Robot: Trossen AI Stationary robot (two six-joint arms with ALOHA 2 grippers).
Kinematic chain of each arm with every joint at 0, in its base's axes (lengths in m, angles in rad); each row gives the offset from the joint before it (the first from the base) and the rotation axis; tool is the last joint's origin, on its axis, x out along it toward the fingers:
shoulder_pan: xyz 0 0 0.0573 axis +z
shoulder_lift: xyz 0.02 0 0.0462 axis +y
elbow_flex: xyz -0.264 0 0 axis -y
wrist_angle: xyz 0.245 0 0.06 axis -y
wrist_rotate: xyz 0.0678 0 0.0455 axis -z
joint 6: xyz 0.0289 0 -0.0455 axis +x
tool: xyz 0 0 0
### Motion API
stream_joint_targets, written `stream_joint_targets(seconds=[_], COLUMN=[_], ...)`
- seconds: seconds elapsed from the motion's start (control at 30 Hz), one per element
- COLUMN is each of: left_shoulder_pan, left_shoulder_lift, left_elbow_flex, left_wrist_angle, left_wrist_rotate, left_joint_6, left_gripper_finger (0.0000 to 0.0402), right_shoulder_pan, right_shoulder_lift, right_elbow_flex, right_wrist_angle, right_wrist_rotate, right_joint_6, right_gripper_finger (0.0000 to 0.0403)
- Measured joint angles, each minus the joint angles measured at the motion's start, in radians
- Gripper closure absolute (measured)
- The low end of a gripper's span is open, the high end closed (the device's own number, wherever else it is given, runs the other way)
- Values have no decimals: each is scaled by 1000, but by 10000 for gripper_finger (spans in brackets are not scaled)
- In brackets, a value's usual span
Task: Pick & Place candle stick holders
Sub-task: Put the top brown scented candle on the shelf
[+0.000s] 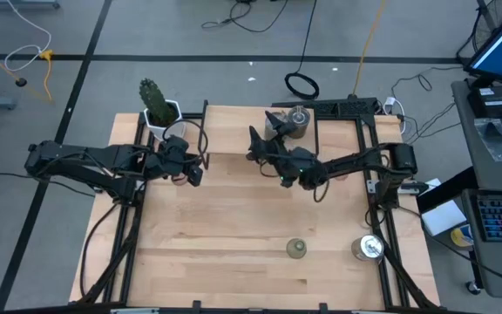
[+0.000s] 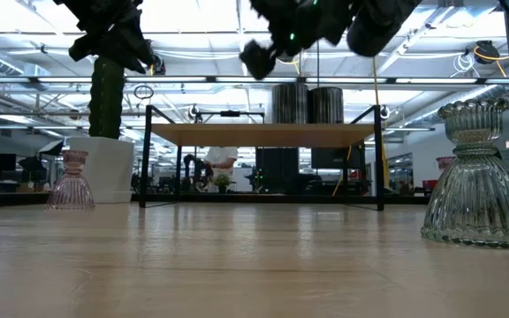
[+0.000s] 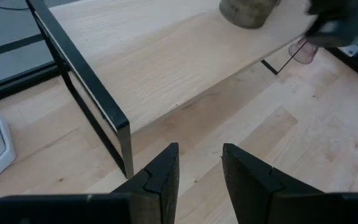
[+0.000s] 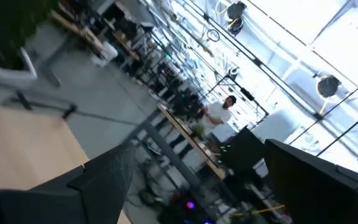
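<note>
My left gripper (image 1: 196,171) (image 3: 201,171) is open and empty. It hovers above the table just in front of the raised wooden shelf (image 1: 234,126). My right gripper (image 1: 255,144) (image 4: 194,180) is open and empty, held high over the shelf's front edge, left of a silvery cylinder holder (image 1: 296,122) that stands on the shelf. An olive-green holder (image 1: 296,249) and a silvery cylinder holder (image 1: 369,249) (image 2: 471,172) stand on the table near its front. A pinkish glass holder (image 2: 71,179) stands on its base beside the cactus pot. Another pinkish one (image 3: 303,51) stands to the right of the shelf.
A cactus in a white pot (image 1: 159,109) stands at the shelf's far left corner. The shelf's black metal frame and legs (image 3: 98,93) stand close in front of my left gripper. Bare table lies between the shelf and the front holders.
</note>
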Motion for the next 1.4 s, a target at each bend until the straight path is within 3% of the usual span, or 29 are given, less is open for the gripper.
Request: stream_joint_targets(seconds=[0.2, 0.4, 0.8, 1.23, 1.4], left_shoulder_pan=[2, 2, 0, -12, -12], left_shoulder_lift=[0, 0, 0, 0, 0], left_elbow_flex=[0, 0, 0, 0, 0], left_wrist_angle=[1, 1, 1, 1, 1], left_wrist_rotate=[0, 0, 0, 0, 0], left_joint_6=[0, -1, 2, 3, 3], left_gripper_finger=[279, 279, 279, 279, 279], right_shoulder_pan=[98, 178, 159, 159, 176], right_shoulder_lift=[-69, -97, -99, -99, -99], right_elbow_flex=[1, 0, 0, 0, 0], right_wrist_angle=[-203, -503, -783, -857, -899], right_wrist_rotate=[112, 130, 128, 136, 241], right_joint_6=[304, 685, 946, 987, 987], right_gripper_finger=[101, 188, 391, 401, 402])
